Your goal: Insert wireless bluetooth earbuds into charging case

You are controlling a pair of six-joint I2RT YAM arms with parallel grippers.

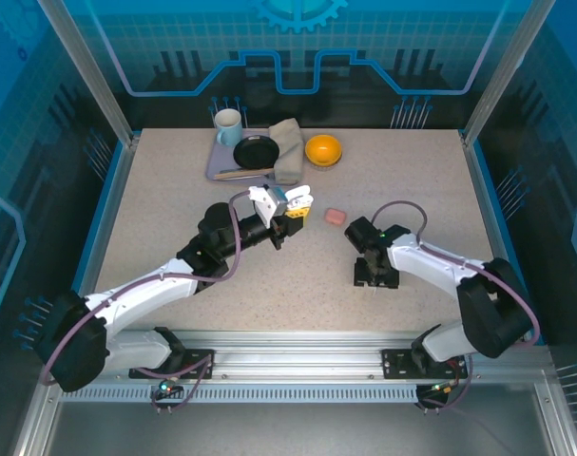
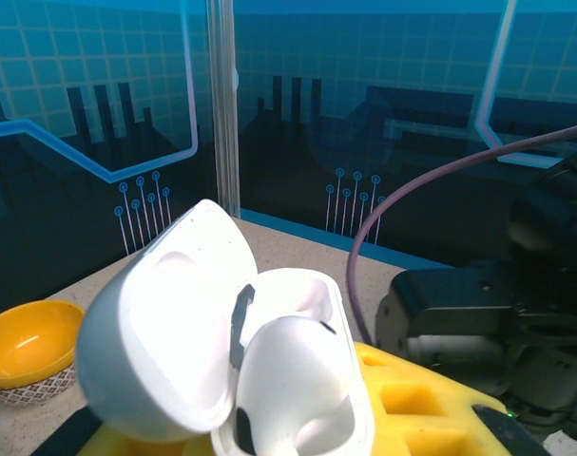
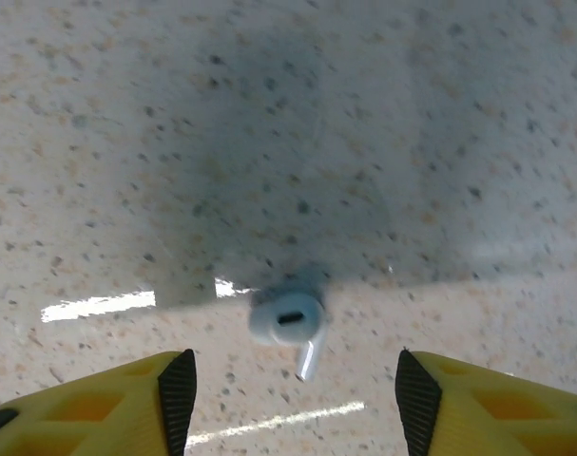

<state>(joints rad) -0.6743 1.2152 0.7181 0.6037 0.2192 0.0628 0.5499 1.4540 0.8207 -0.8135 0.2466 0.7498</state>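
Left claw (image 1: 288,212) holds the white case (image 2: 269,370) flipped open.

White-and-black left arm (image 1: 141,296) and right arm (image 1: 438,266)
Each has a purple cable (image 2: 355,285); yellow jaws carry black pads (image 3: 179,399), maybe rubber.

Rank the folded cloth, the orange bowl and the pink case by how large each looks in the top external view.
1. folded cloth
2. orange bowl
3. pink case
All three sit at much the same distance from the camera, so the order looks sound.
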